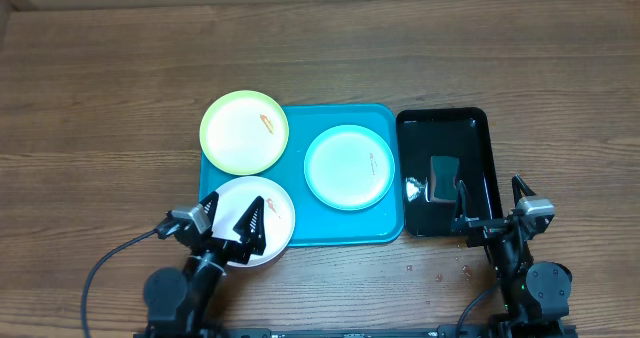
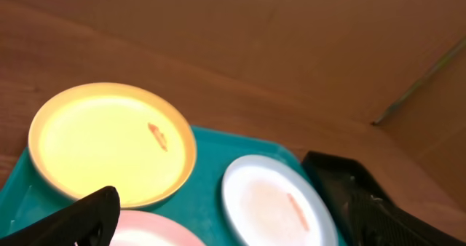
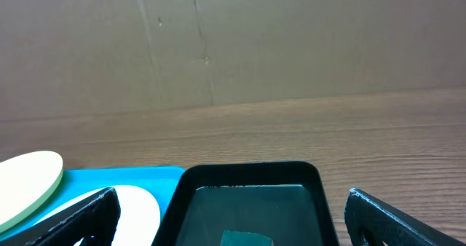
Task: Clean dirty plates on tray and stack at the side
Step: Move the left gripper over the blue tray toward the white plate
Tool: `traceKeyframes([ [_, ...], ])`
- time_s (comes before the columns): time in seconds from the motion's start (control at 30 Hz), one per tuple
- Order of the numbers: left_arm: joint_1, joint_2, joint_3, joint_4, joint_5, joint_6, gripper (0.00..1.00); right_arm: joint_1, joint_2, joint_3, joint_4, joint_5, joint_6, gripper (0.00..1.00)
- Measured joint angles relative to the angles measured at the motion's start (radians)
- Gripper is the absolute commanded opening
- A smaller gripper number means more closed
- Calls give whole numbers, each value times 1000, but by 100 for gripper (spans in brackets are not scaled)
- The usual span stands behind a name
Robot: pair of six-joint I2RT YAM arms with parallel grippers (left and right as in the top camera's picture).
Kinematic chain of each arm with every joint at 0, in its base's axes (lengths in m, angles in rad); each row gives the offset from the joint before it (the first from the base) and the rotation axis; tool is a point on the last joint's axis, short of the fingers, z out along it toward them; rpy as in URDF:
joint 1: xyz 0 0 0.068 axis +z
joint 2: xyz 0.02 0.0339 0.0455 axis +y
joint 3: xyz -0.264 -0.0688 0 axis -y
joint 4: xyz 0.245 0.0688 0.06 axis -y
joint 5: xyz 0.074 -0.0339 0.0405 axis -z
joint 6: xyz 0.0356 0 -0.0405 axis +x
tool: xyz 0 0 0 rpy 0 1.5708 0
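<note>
Resting on the tray point(image 1: 340, 228) are three smeared plates: the yellow-green plate point(image 1: 244, 132) overhangs its far-left corner, the white plate point(image 1: 275, 210) its near-left corner, and the cyan plate point(image 1: 349, 167) lies inside at right. The left gripper point(image 1: 235, 206) gapes wide over the white plate's near edge — the right gripper point(image 1: 490, 193), equally spread, grips nothing beside the black tray point(image 1: 470, 138).

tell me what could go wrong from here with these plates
1. The white plate overhangs the near rim of the tray, right beneath the open left gripper. Pressing on its outer edge might tip it.
2. The yellow-green plate also overhangs the tray's far corner and lies close to the white one, so a nudge could slide it onto the table.
</note>
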Motion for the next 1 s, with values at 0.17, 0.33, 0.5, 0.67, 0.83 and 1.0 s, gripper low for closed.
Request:
traceKeyframes([
  [0.17,0,112,269,-166,17,-3,100,0,0,0,0,1,0,100],
  [0.33,0,427,645,-462,102,39,100,0,0,0,-2,0,0,100],
  [0.5,0,846,1070,-871,171,127,100,0,0,0,-1,0,0,100],
  [0.67,0,1164,1342,-1062,232,156,88,0,0,0,0,0,0,100],
  [0.83,-2,1343,1388,-1122,315,174,4,0,0,0,0,0,0,100],
  [1.0,-31,1422,1388,-1182,310,185,4,0,0,0,0,0,0,100],
])
